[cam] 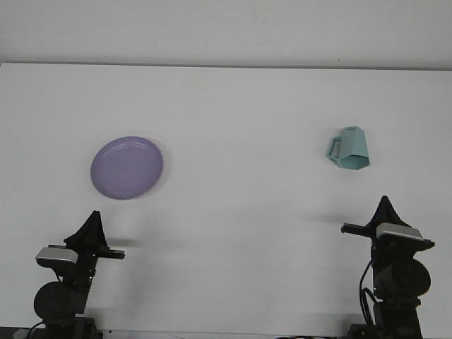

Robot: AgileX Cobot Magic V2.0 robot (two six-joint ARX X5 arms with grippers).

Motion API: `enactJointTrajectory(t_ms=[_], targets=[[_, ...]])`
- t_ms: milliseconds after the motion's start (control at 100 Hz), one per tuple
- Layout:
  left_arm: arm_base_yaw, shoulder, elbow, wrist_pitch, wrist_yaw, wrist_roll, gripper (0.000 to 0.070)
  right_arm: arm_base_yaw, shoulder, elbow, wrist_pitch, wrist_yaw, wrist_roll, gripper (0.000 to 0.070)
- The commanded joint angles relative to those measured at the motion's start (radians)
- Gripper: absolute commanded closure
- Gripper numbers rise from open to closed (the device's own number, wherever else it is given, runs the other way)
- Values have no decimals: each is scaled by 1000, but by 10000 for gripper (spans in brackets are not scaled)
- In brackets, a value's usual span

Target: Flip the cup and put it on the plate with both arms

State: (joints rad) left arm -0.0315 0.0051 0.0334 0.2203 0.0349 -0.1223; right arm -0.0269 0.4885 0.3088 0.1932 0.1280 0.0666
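Down at the near edge of the white table (233, 106), both arms sit low, well short of the cup (349, 148). The right gripper (385, 207) stands nearest to it, its dark tip pointing up and away from the camera, directly on the near side of the cup with bare tabletop between them; the fingers look pressed together into one point, holding nothing. The left gripper (92, 222) is far off to the cup's left, tip also raised and apparently closed to a point, gripping nothing. The cup itself is pale teal with faceted, angular sides, and it lies tipped on its side rather than standing, its handle turned to the left. The purple plate (126, 167) rests flat, well apart from the cup on its left and slightly nearer the camera, round and shallow with nothing on it, just beyond the left gripper.
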Motion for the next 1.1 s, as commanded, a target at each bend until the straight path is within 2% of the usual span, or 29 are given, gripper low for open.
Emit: enactJointTrajectory(t_ms=[0, 110, 150, 190, 260, 300, 380, 500, 550, 770, 880, 1090], targets=[[-2, -2, -19, 12, 2, -3, 688, -1, 124, 33, 67, 2, -87, 700], [-2, -2, -19, 12, 2, -3, 688, -5, 329, 62, 188, 0, -161, 696], [-2, -2, -19, 12, 2, -3, 688, -11, 402, 65, 242, -5, -198, 661], [-2, -2, -19, 12, 2, -3, 688, -19, 475, 65, 299, -14, -226, 585], [-2, -2, -19, 12, 2, -3, 688, -38, 599, 65, 398, -26, -259, 392], [-2, -2, -19, 12, 2, -3, 687, -53, 667, 65, 453, -25, -267, 337], [-2, -2, -19, 12, 2, -3, 687, -84, 791, 68, 556, -38, -283, 333], [-2, -2, -19, 12, 2, -3, 687, -133, 946, 103, 654, -118, -322, 268], [-2, -2, -19, 12, 2, -3, 687, -150, 1003, 136, 666, -141, -329, 265], [-2, -2, -19, 12, 2, -3, 687, -201, 1204, 309, 674, -167, -340, 265], [-2, -2, -19, 12, 2, -3, 687, -210, 1283, 380, 656, -208, -391, 266], [-2, -2, -19, 12, 2, -3, 687, -211, 1398, 486, 650, -216, -454, 266]])
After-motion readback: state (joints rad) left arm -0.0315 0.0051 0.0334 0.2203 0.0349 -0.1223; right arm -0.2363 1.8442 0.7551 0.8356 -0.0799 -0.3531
